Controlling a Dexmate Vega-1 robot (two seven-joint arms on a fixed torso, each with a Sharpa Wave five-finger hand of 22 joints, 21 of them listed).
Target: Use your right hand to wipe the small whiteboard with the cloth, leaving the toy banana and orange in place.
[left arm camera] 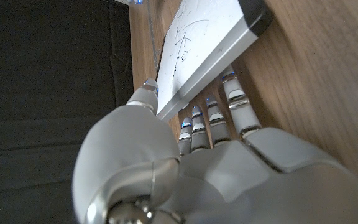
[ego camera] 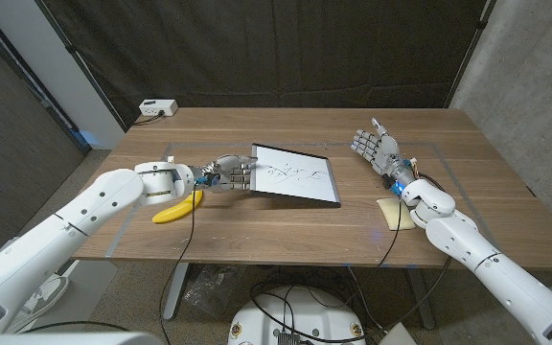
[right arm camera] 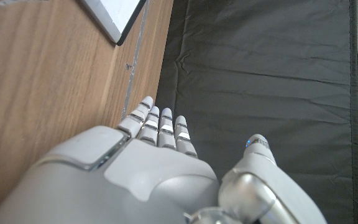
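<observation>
A small whiteboard (ego camera: 297, 174) with dark scribbles lies mid-table. The left hand (ego camera: 228, 174) is partly open around its left edge, thumb (left arm camera: 143, 98) on top and fingers (left arm camera: 211, 115) underneath, as the left wrist view shows. The right hand (ego camera: 376, 148) stands well apart to the board's right, fingers spread and holding nothing. A yellow cloth (ego camera: 394, 213) lies near the front edge, partly hidden beneath the right forearm. The toy banana (ego camera: 178, 209) lies under the left wrist, partly covered.
</observation>
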